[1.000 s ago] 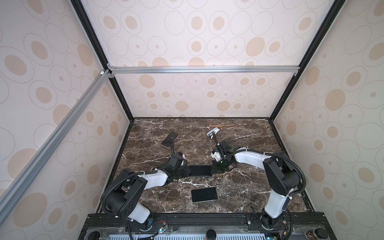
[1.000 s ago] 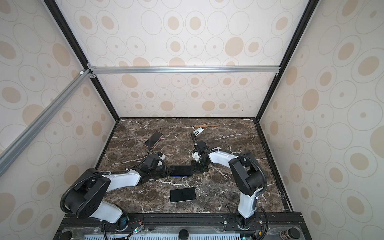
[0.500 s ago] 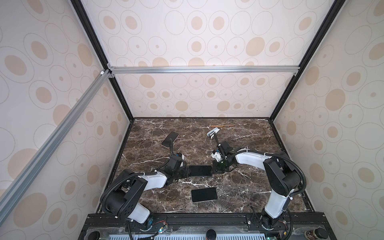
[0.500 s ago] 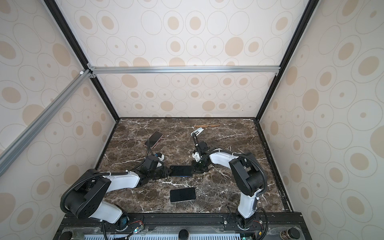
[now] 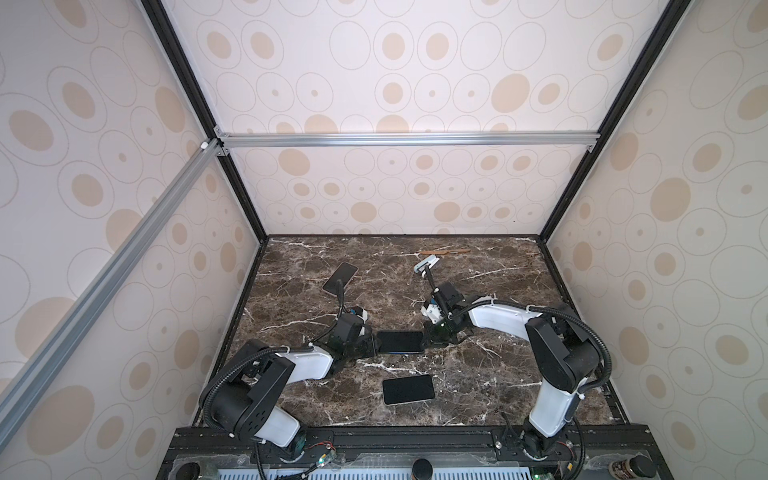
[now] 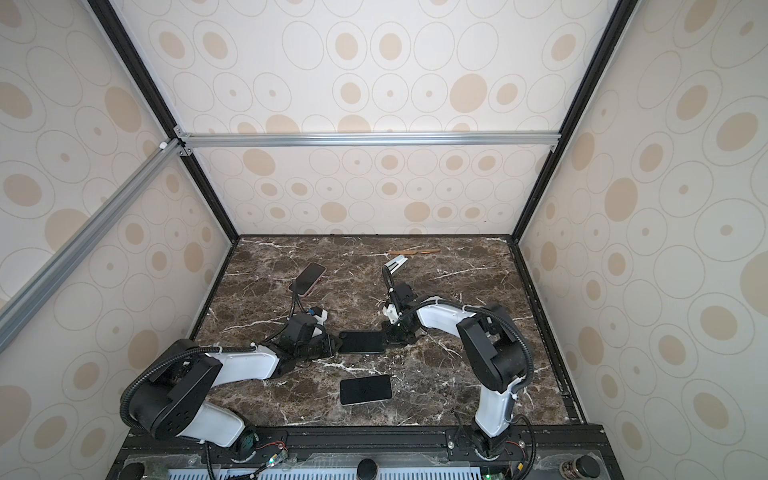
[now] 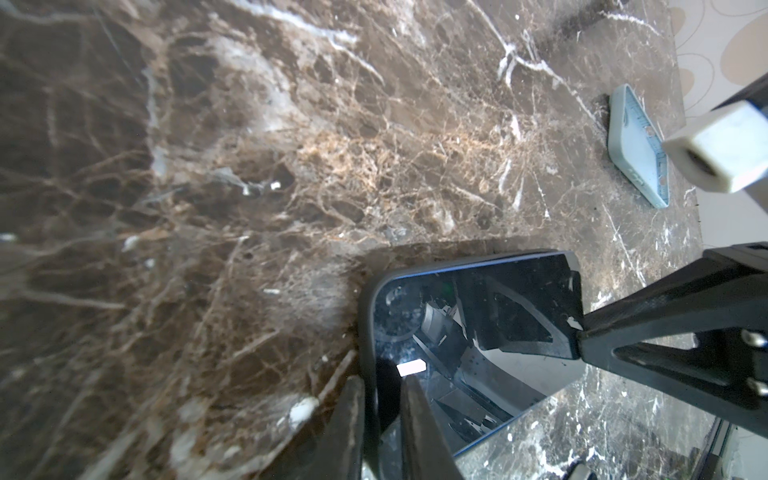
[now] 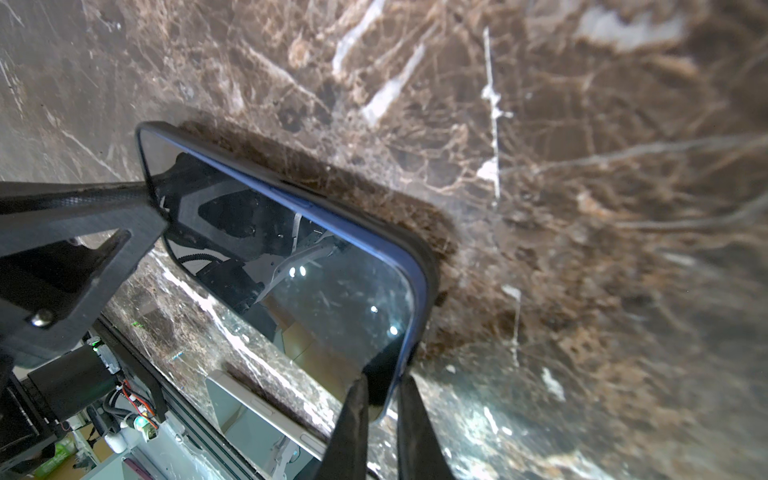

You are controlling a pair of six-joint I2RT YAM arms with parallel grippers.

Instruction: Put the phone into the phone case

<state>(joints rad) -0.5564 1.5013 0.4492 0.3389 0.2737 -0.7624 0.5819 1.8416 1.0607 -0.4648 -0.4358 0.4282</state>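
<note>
— Two arms on one handset, is that right?
— Yes. From where I stand the phone (image 5: 400, 341) sits crosswise at the middle of the marble table (image 5: 478, 382), screen up, with an arm at each short end in both top views
— And the fingers?
— The left gripper (image 7: 382, 399) has its fingers drawn close together on the phone's left end, pinching the edge. The right gripper (image 8: 380, 395) pinches the opposite end the same way. Each wrist view also catches the other arm's black fingers clamped on the far end
— Is it in its case?
— A dark case (image 7: 365, 316) wraps the phone's corner by the left gripper, and the phone's blue edge shows inside it. Whether it is seated all round I cannot tell, nor whether the phone touches the marble
— What else is about?
— A second phone (image 5: 408, 389), pale-edged, lies flat on the near side of the phone, apart from it. Beyond the phone and to its left lies a pink-edged phone (image 5: 345, 272). Beyond it and to its right is a pale blue case (image 5: 428, 261), and farther back again a wooden stick (image 5: 444, 250)
</note>
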